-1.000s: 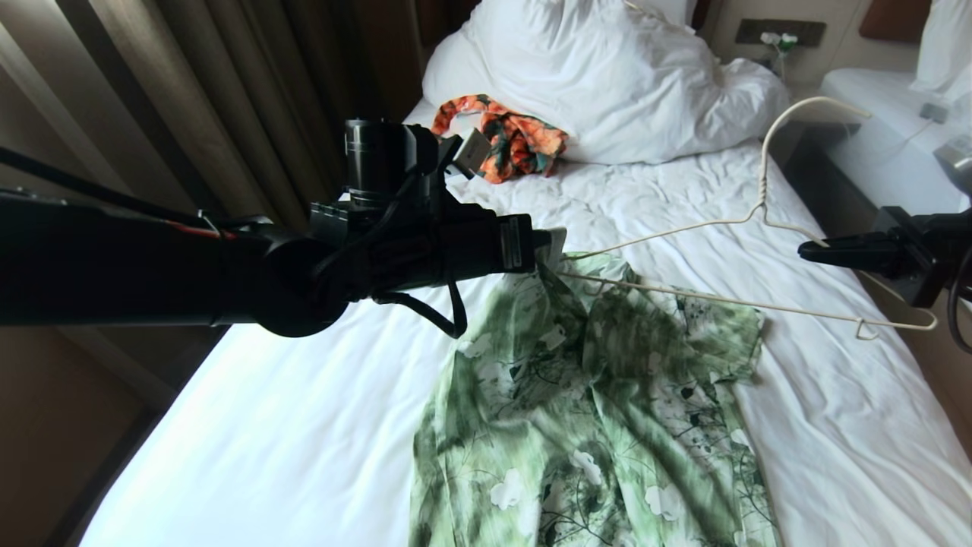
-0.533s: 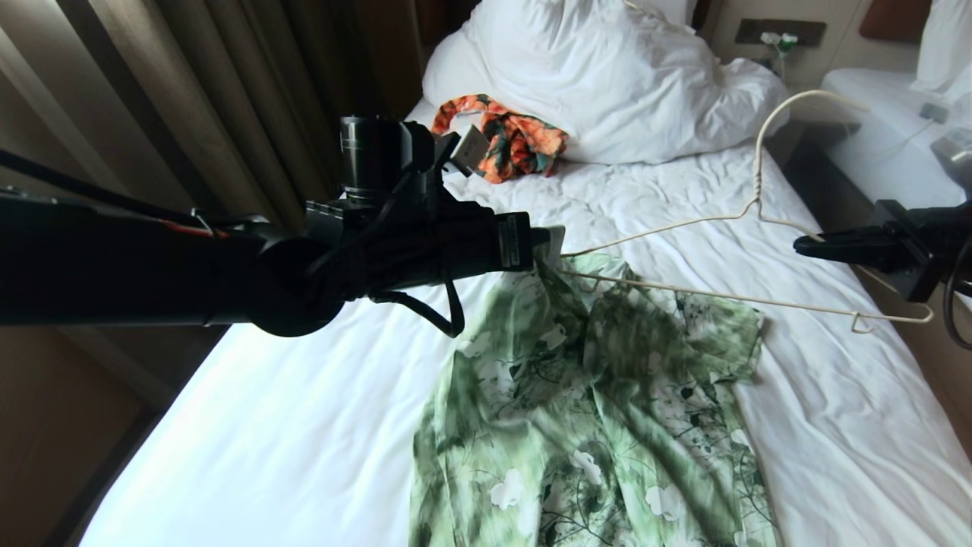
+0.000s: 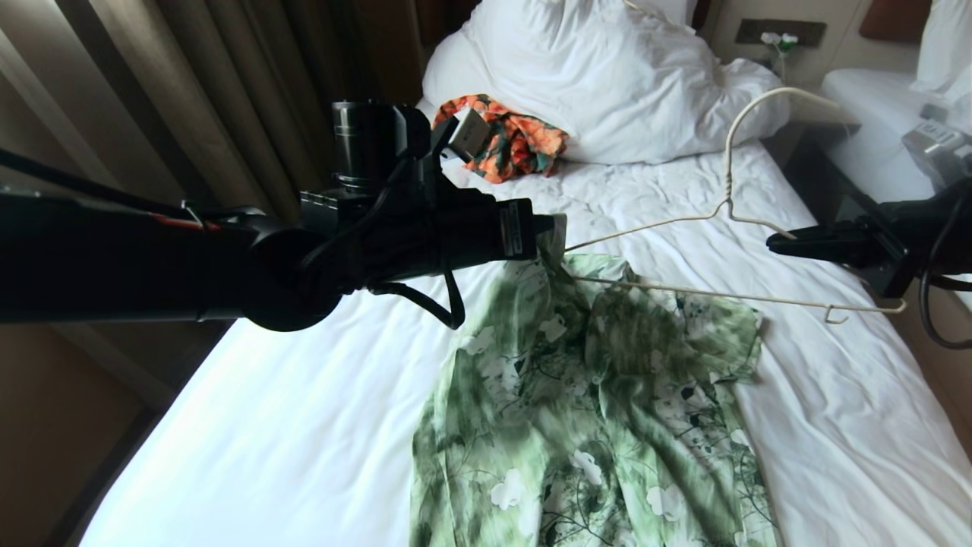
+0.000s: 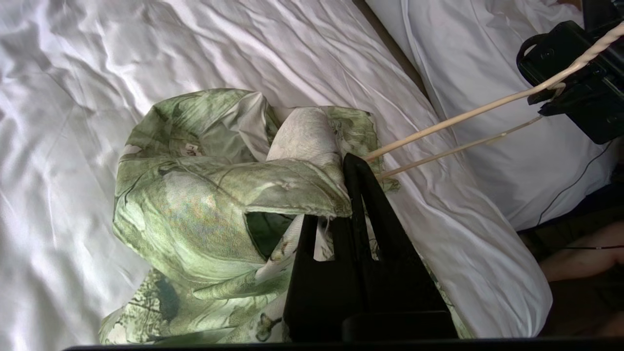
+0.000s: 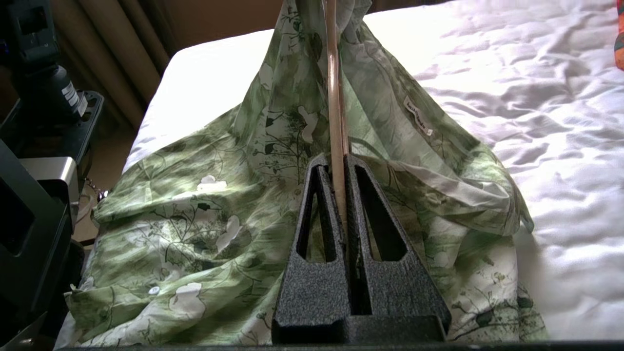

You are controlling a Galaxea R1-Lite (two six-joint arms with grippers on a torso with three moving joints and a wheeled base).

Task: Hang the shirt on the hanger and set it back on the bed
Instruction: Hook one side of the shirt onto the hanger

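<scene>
Left hand (image 3: 548, 241): pinching the raised collar edge of the shirt (image 3: 592, 410), which lies on the bed (image 3: 288, 425). Hanger (image 3: 729, 296): one end entering the neck opening. Right hand (image 3: 782, 245): clamped on the hanger's wire. Step: threading; next, probably push the wire deeper into the shoulder.

Cloth, wire and matt black plastic

The shirt (image 3: 592, 395) is seen as thin, softly sheened printed cloth; the bed (image 3: 304, 425) is covered in wrinkled white cotton-like sheeting. The hanger (image 3: 714, 296) is formed of smooth cream wire (twisted at the neck). The right gripper (image 5: 341, 161) is moulded in grainy matt black plastic.
</scene>
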